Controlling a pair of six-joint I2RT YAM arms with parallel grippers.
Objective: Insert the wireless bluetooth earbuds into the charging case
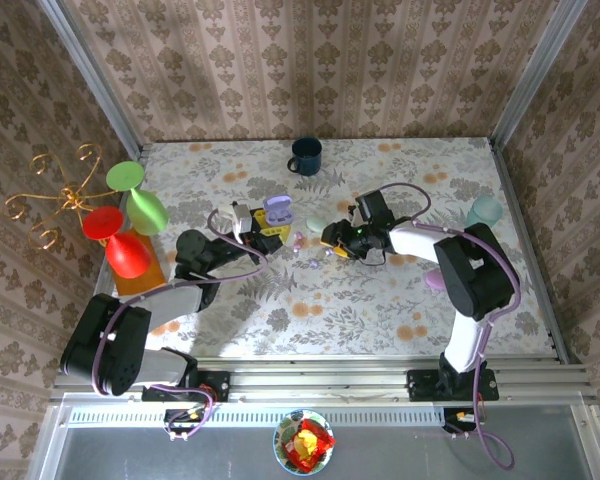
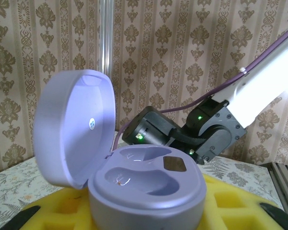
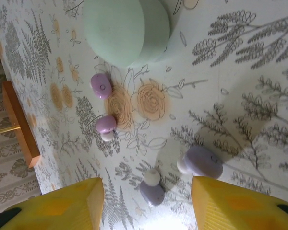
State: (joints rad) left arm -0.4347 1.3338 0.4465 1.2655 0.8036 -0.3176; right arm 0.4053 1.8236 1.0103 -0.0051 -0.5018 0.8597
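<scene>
- Right gripper (image 3: 145, 207): the yellow fingers (image 3: 62, 206) stand apart and grip nothing. They hang over the floral table (image 3: 249, 72).
- Wireless bluetooth earbuds (image 3: 152, 188): small, glossy, rounded bodies, each with a paler whitish tip. Count: four.
- Two earbuds are blue-lilac. One lies in the gap between the right gripper's fingers, nearer the middle. The second blue-lilac earbud (image 3: 201, 162) lies just beside the tip of the finger at frame right. Both rest on the table.
- Two earbuds are pink-lilac (image 3: 106, 125) (image 3: 101, 85). They lie farther out, beyond the fingertips, near each other but apart.
- Mint case (image 3: 127, 28): count one, closed, oval, on the table beyond the pink-lilac pair.
- Left gripper (image 1: 268, 228): closed on the charging case (image 2: 144, 187), which sits between its yellow pads (image 2: 53, 211).
- Charging case: count one, lilac, lid hinged up. Both inner wells are empty.
- In the top view the held case is near the right gripper, well short of the blue mug (image 1: 305, 155).
</scene>
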